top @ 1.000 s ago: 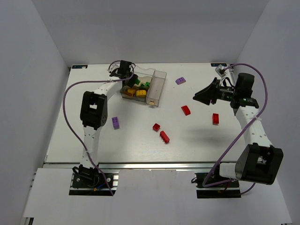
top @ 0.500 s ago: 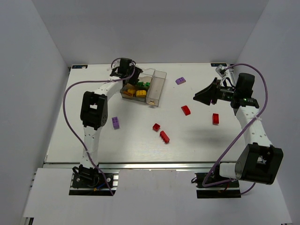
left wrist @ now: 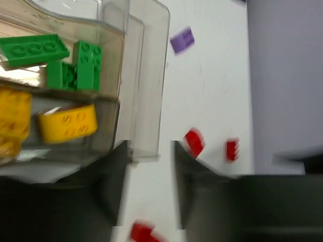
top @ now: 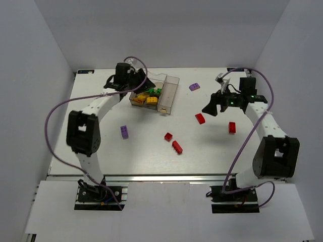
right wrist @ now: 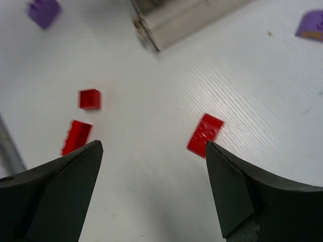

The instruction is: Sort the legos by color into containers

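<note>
So the white woodgrain table (top: 131,161) is just sitting boxed in by a plain pale grey back wall (top: 161,30) and side walls (top: 30,101), a metal rail (top: 166,178) is running along its near edge, and soft even light is washing over everything.

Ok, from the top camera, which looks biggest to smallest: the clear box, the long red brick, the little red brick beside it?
1. clear box
2. long red brick
3. little red brick
None is much nearer the camera than the others, so the order holds.
</note>
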Action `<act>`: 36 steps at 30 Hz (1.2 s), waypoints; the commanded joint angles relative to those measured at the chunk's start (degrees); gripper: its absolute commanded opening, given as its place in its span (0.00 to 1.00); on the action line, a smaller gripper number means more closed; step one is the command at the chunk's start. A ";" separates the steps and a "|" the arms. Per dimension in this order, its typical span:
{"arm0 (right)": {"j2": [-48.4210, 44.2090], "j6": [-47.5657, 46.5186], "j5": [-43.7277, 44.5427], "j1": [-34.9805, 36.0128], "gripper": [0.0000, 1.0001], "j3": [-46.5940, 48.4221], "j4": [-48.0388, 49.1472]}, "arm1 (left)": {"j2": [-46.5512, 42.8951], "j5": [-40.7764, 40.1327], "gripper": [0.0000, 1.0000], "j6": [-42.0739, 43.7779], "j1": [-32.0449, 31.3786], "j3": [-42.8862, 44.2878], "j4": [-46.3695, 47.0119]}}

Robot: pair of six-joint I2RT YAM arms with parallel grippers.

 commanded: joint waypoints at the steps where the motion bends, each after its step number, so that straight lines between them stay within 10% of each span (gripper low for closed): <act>1: 3.72 -9.14 20.80 5.52 0.89 3.85 -5.31 | -16.04 1.06 0.62 21.40 0.96 -7.05 -6.63; 7: 10.84 -1.59 47.10 13.43 0.89 4.47 0.67 | -30.28 -23.63 0.98 22.49 0.96 -20.04 -20.17; 22: 28.86 5.45 56.17 19.25 0.73 13.00 0.85 | -44.81 -34.42 0.98 22.73 0.96 -34.93 -15.97; 32: 29.75 5.80 50.99 18.64 0.23 12.82 -1.52 | -46.39 -31.62 0.98 23.61 0.96 -35.81 -14.31; 36: 27.90 0.73 43.55 18.72 0.00 14.75 -3.80 | -47.97 -18.47 0.94 26.42 0.96 -38.43 -9.48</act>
